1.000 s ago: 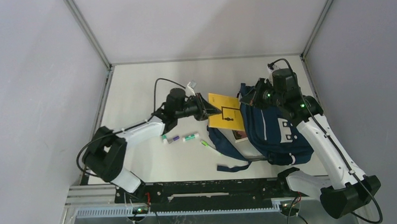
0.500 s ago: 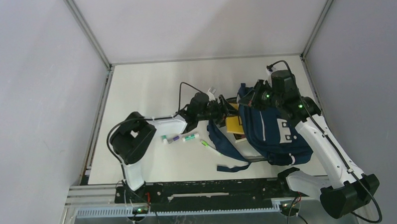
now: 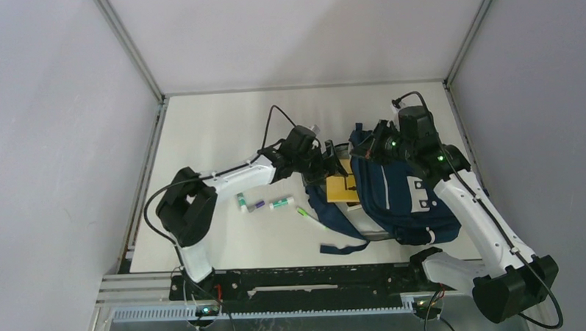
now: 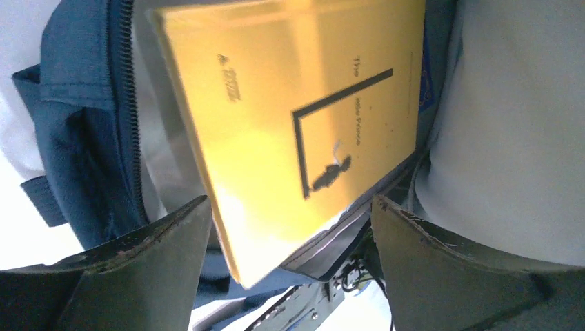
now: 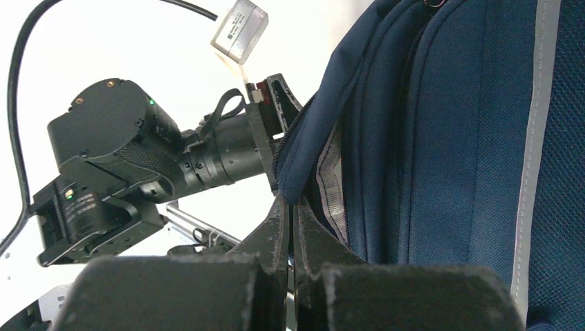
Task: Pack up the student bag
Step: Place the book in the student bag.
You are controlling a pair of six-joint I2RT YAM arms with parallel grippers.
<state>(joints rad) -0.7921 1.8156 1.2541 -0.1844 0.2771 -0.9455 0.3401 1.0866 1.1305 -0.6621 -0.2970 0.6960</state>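
The navy student bag (image 3: 403, 200) lies on the table's right half with its mouth facing left. A yellow book (image 3: 344, 188) sits partly inside that mouth. My left gripper (image 3: 329, 163) stands open just left of it; in the left wrist view the yellow book (image 4: 296, 117) lies between and beyond the spread fingers (image 4: 155, 241), touching neither, with the bag's zipper edge (image 4: 127, 103) to its left. My right gripper (image 5: 292, 201) is shut on the rim of the student bag (image 5: 441, 138), holding the mouth up.
Small markers (image 3: 242, 202) (image 3: 256, 206) (image 3: 280, 203) and a green pen (image 3: 304, 211) lie on the table left of the bag. A dark strap (image 3: 344, 246) trails toward the near edge. Grey walls close in on three sides.
My left gripper carried the yellow book rightward into the bag's mouth and opened, letting it go. The right gripper stayed shut on the bag's rim.
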